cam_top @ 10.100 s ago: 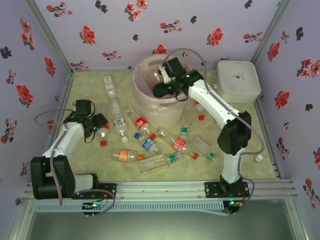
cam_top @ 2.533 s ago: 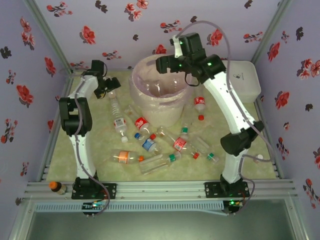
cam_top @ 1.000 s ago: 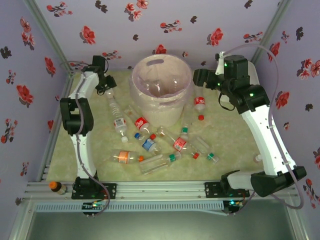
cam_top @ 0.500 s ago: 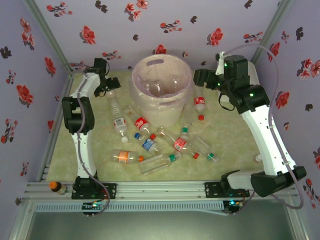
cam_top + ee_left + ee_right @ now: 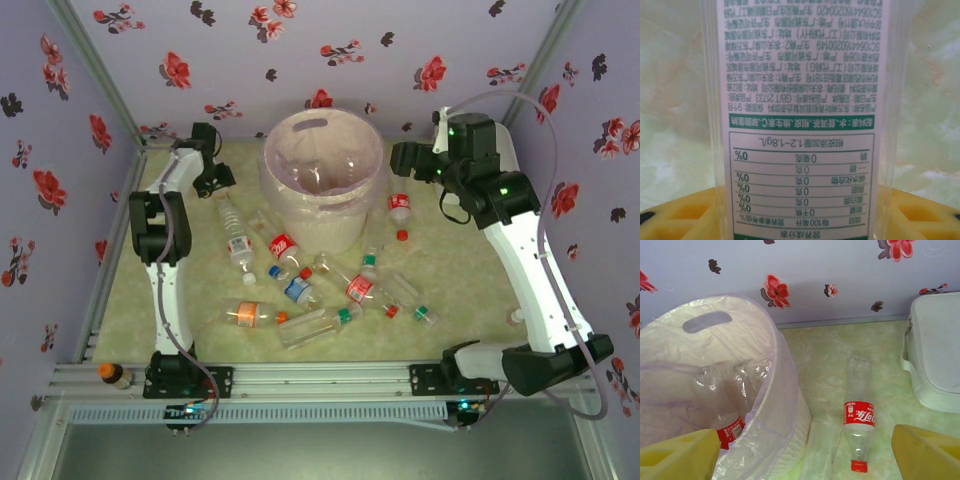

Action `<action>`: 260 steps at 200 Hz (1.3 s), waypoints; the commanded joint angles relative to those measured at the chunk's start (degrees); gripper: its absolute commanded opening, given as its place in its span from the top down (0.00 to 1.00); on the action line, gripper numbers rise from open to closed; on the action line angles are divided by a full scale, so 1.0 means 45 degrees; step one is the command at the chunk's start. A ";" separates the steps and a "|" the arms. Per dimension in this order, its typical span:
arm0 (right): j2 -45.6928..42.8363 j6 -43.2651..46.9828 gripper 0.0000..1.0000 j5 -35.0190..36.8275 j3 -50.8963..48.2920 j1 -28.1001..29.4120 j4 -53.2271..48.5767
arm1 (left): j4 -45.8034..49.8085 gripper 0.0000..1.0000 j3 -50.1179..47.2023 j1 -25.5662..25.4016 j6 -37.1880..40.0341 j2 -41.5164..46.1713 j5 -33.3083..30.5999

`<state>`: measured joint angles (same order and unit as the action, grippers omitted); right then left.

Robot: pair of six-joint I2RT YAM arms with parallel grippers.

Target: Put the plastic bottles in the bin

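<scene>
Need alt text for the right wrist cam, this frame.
A bag-lined bin with clear bottles inside sits at left; beside it on the pale green table lies a red-labelled bottle, red cap toward the camera. A white box is at right, and the open right gripper shows its yellow fingers in the bottom corners.

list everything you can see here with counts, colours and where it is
bin: one, pale with pinkish bag liner, back middle of table
plastic bottles: about ten, clear with red, blue, orange or white labels, lying in front of and beside the bin
bottle inside: at least one, red label, in the bin
white box: one, right of the bin
orange-capped bottle: one, by the front rail, left corner
left gripper: yellow fingers flanking a white-labelled bottle, back left
right gripper: open, raised right of the bin
</scene>
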<state>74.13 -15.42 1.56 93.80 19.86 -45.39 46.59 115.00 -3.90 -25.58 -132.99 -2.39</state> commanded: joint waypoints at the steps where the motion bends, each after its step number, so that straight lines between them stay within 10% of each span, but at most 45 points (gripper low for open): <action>1: -0.0124 0.0264 0.11 0.0062 0.0358 -0.0088 -0.0208 | 0.0579 0.45 0.0478 0.0163 0.0519 0.1761 -0.0342; 62: 0.0686 -0.0479 0.14 -0.2571 0.1391 -0.0065 0.1044 | 0.1024 0.54 0.1606 -0.0519 0.1984 0.5603 -0.0198; 139: 0.2490 -0.2381 0.16 -0.6285 0.3456 -0.0037 0.3777 | 0.0221 0.74 0.3777 -0.5679 0.3694 0.7948 -0.0873; 260: 0.0959 0.0760 0.15 0.0380 0.2709 -0.0836 -0.1141 | 0.0364 0.84 0.1542 -0.7660 0.0919 0.5745 -0.0824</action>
<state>80.53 -14.90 -3.53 108.84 17.17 -45.39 47.92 123.52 -37.95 -18.94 -107.18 -5.50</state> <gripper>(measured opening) 0.845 0.582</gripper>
